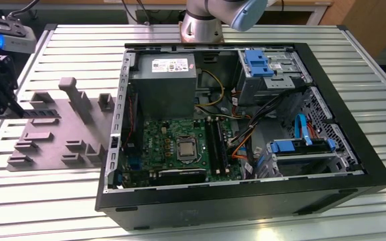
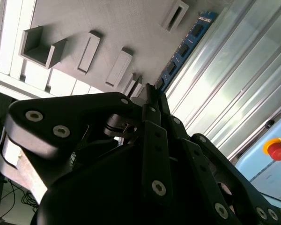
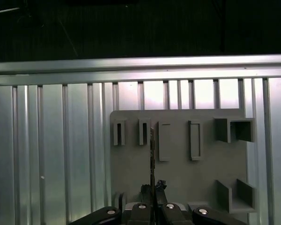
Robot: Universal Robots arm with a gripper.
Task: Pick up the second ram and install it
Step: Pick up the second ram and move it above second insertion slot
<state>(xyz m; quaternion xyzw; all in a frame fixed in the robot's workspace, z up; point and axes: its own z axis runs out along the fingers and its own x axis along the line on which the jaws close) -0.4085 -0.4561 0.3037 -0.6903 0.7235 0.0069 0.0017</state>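
The gripper [image 2: 149, 93] has its 2 fingers squeezed tight on the end of the 2nd ram [image 2: 185, 47]. The thin stick pokes straight out from the fingertips, over the gray holder [image 3: 201, 178].

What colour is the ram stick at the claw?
Blue with black chips: the second ram shows best in the second wrist view.

Fingers [image 3: 144, 193] seemingly pinching edge-on second ram [image 3: 152, 150], above grey slotted holder [image 3: 187, 180], ribbed table [image 3: 47, 164]
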